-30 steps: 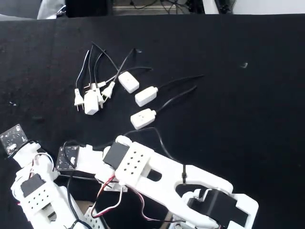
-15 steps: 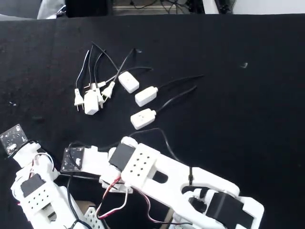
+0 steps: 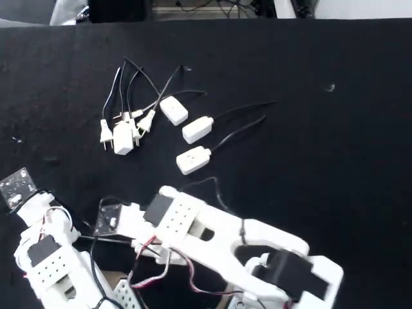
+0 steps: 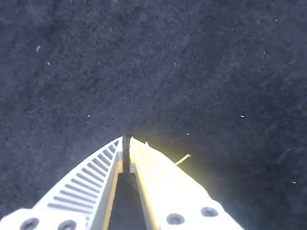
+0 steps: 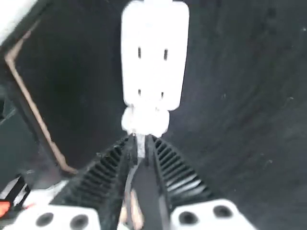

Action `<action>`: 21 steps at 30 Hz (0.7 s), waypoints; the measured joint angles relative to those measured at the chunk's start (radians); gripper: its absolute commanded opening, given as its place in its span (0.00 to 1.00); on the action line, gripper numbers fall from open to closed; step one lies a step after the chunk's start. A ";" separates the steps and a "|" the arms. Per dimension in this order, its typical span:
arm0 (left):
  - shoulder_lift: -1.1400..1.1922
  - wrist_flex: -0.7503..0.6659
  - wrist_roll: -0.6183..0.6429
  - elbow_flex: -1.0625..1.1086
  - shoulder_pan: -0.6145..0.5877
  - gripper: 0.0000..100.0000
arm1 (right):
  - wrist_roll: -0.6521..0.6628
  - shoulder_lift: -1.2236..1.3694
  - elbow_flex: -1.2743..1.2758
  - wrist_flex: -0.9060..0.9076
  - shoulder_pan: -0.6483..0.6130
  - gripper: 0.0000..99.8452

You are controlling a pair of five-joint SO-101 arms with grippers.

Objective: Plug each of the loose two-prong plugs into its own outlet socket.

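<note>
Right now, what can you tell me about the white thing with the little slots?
The white block is a smooth, plastic-looking rectangle with rounded corners. Two pairs of slots show on its face. The thin cord just past a rounder white lump at one end is pinched by the right gripper, with the black table behind it.

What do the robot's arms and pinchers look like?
One arm and the other arm are chunky white blocks dotted with holes, with black motors and red, white and black cables. The left gripper has one white ribbed finger and one yellow; the right gripper is ribbed and black.
</note>
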 measured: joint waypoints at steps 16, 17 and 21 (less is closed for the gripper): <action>0.000 0.000 0.000 0.000 0.000 0.03 | 0.002 -0.109 -0.028 0.037 0.132 0.11; 0.000 0.000 0.000 0.000 0.000 0.03 | 0.000 -0.150 -0.015 0.040 0.133 0.11; 0.000 0.000 0.000 0.000 0.000 0.03 | 0.003 -0.315 0.123 0.034 0.130 0.11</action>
